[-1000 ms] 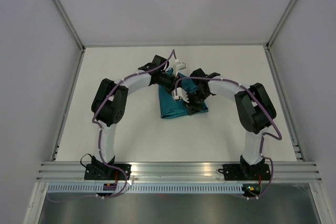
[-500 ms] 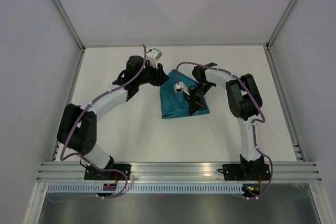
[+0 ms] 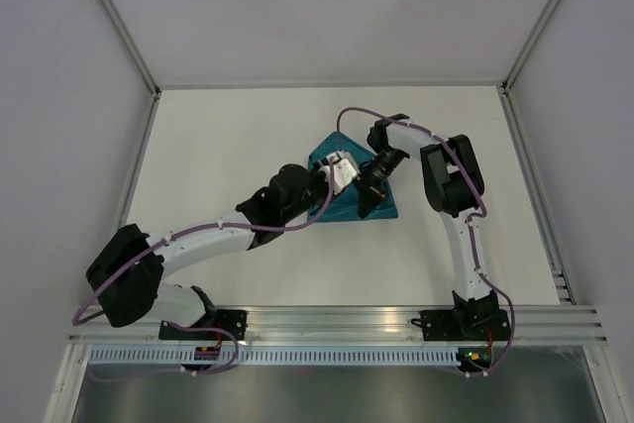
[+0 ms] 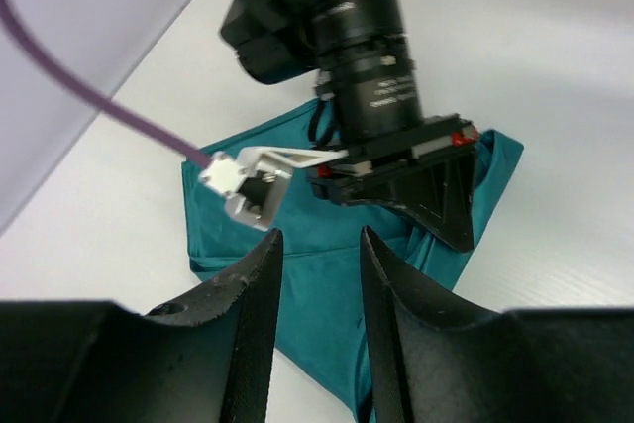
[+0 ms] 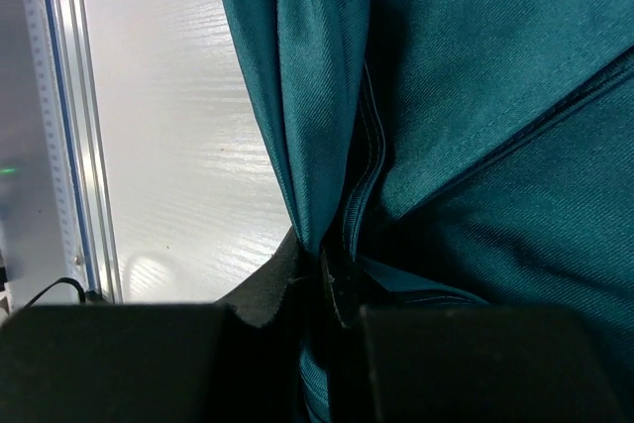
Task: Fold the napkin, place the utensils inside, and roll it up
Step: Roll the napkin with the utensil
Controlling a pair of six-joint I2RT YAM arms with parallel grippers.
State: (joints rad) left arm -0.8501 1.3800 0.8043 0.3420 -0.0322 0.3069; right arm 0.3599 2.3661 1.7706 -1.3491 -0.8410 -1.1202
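A fold of the napkin (image 5: 456,66) is pinched by the right gripper (image 5: 327,289). The left gripper (image 4: 317,245), jaws apart, is held above its near edge, the rest lying straight ahead.

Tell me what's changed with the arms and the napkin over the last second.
The left gripper left the far end of the napkin, swung out to the left, then came back in from the near side. It now hovers open over the cloth's left part. The right gripper stayed shut on a fold of the napkin, shifting only slightly. The napkin kept roughly its place.
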